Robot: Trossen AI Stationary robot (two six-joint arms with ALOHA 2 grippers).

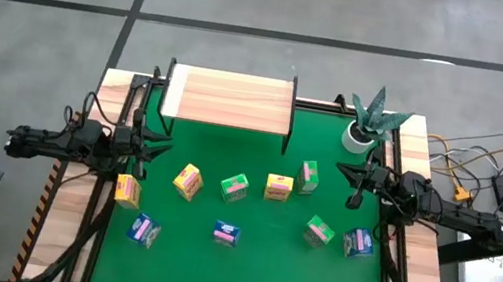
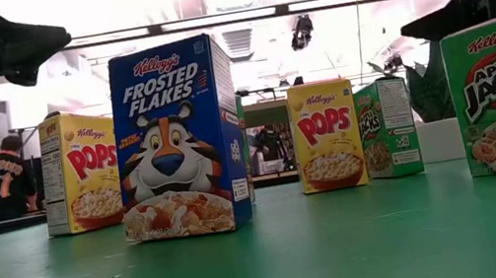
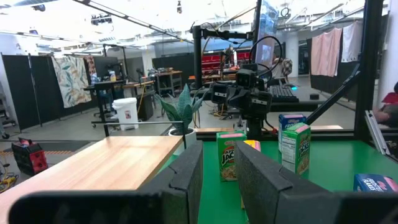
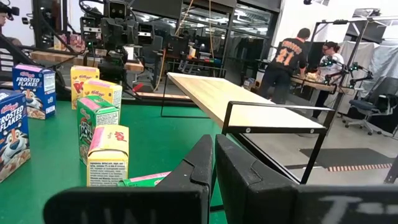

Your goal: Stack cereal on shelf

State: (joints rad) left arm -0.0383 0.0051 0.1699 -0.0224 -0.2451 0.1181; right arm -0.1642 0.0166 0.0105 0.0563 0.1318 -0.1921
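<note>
Several small cereal boxes, green, yellow and blue, are scattered on the green mat [image 1: 243, 261] in front of the shelf. Among them are a yellow one [image 1: 187, 181], a green one [image 1: 234, 187] and a blue one [image 1: 226, 232]. In the low view a blue box [image 2: 176, 140] stands upright on its base. The shelf [image 1: 230, 99], a pale plank on black legs, stands at the mat's far edge with nothing on top. My left gripper [image 1: 152, 144] [image 3: 219, 180] hovers at the mat's left edge, open by a narrow gap. My right gripper [image 1: 357, 176] [image 4: 214, 162] hovers at the right edge, shut.
A potted plant [image 1: 368, 124] in a white pot stands at the far right corner, beside the shelf. Cables and gear lie off the table's right side. People stand in the room beyond the table [image 4: 292, 56]. Bare mat lies along the near edge.
</note>
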